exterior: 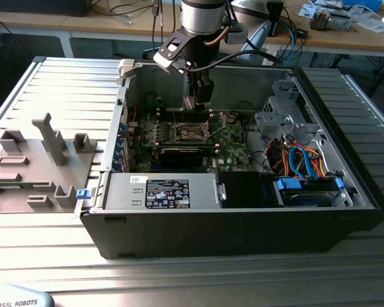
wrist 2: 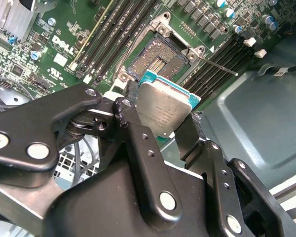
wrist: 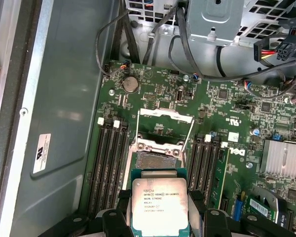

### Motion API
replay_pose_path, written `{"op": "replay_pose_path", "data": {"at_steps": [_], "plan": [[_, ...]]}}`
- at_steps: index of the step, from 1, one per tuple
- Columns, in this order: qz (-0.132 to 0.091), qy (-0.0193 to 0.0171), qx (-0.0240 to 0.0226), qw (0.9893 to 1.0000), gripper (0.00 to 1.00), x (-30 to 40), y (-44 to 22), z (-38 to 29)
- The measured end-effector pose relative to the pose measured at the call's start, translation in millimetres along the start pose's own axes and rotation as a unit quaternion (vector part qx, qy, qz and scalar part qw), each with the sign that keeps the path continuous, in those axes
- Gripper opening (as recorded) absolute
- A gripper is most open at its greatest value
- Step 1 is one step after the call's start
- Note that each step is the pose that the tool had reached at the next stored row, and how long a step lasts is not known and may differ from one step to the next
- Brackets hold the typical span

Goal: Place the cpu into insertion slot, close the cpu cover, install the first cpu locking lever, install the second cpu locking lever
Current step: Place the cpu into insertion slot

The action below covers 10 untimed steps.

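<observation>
My gripper (exterior: 198,101) hangs inside the open computer case, shut on the cpu (wrist 2: 164,109). The cpu is a small square chip with a silvery top, held by its edges between the black fingers (wrist 2: 129,116). In the first wrist view the cpu (wrist: 160,205) sits just short of the insertion slot (wrist: 157,160) and apart from it. The insertion slot (wrist 2: 158,61) lies bare, its dark centre showing, on the green board between the memory slots. The cpu cover (wrist: 164,113) stands flipped up at the slot's far side. A thin locking lever (wrist 2: 222,66) sticks out beside the slot.
Long memory slots (wrist: 108,163) flank the socket on both sides. Black memory slots lie in front of the socket. The drive cage (exterior: 281,115) and bundled cables (exterior: 301,160) fill the case on the exterior view's right. A grey fixture tray (exterior: 38,160) sits outside the case.
</observation>
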<state>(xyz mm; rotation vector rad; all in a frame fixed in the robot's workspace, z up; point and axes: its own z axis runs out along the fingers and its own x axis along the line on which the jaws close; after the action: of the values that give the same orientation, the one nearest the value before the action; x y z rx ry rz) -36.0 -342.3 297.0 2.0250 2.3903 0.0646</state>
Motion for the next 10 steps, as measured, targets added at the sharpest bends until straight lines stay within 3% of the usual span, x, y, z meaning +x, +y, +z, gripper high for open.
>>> {"op": "replay_pose_path", "data": {"at_steps": [10], "plan": [[0.004,-0.0002,-0.0001,1.0000,0.54,0.0,0.0,0.0]]}}
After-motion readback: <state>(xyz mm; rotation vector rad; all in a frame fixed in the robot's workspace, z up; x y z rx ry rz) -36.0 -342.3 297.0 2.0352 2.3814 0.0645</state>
